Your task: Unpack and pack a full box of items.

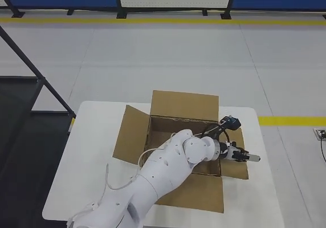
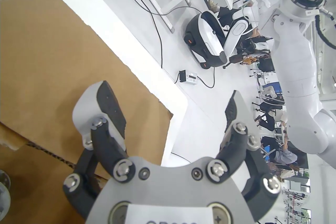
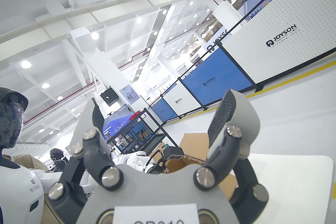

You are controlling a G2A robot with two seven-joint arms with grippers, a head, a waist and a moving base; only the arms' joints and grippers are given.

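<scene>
On white table (image 1: 89, 171): open cardboard box (image 1: 184, 105); pale floor (image 1: 151, 51) around.

Noted: the brown corrugated cardboard box (image 1: 184, 105) is plain tan throughout. The flat white rectangular table (image 1: 89, 165) is plain white. The left gripper (image 2: 169, 88) has a grey plate, white finger shells and black pads (image 2: 110, 104). The right gripper (image 3: 162, 96) matches, its pad black and ribbed. The painted floor line (image 1: 300, 121) is yellow.

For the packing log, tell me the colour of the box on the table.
The box is plain brown cardboard, best seen in the top view.
</scene>
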